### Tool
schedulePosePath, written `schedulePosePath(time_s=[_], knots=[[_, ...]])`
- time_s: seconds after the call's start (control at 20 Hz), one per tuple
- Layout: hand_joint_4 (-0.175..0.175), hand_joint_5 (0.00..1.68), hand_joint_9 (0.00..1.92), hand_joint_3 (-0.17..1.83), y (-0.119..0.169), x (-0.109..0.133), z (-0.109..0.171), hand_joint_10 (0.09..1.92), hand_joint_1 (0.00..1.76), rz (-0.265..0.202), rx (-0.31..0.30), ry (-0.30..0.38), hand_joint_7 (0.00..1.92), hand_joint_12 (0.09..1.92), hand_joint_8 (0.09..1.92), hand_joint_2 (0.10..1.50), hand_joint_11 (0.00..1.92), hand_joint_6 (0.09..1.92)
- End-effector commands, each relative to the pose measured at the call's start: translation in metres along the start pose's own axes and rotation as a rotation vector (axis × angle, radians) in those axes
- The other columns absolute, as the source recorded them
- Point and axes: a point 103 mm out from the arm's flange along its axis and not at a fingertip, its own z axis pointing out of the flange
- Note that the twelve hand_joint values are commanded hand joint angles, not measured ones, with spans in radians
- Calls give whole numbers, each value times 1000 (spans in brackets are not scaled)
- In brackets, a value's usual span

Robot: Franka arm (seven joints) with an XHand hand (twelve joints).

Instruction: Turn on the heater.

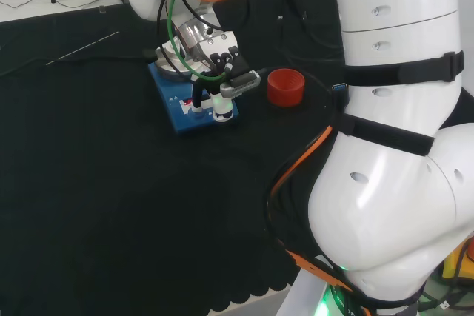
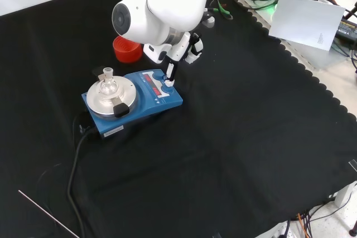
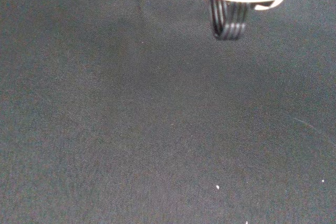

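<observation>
Your hand (image 2: 179,54) has one straight finger (image 2: 169,71) pointing down onto the front panel of the blue heater (image 2: 146,100), left of centre in the front view. Contact looks made or nearly so; whether the heater is on, you cannot tell.

In the front view the heater (image 2: 134,100) sits left of the frame's centre on the surface (image 2: 234,154). A small flask (image 2: 107,85) stands on its round plate at the heater's left end; the control panel lies at its right end. The hand (image 2: 177,54) comes down from the upper middle, one of its fingers (image 2: 169,71) touching that panel. A red plastic cup (image 2: 127,50) lies behind the heater, toward the upper left. A cable (image 2: 75,165) runs from the heater's left side toward the lower left, where a thin rod (image 2: 47,213) lies.
</observation>
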Motion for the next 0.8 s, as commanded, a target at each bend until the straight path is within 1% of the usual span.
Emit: schedulePosePath(time_s=[0.05,0.35,0.45,0.8], knots=[[-24,381,1920,1179,0,0,0,1535,1498,-2,0,0,1894,1638,1528,590,1920,101],[-25,384,1920,1181,2,-5,3,1534,1498,-5,1,4,1894,1636,1527,589,1920,99],[-25,385,1920,1181,1,-1,2,1534,1498,0,-3,-4,1894,1636,1526,589,1920,99],[-26,388,1920,1183,2,-2,2,1532,1498,-3,0,0,1894,1632,1526,588,1920,97]])
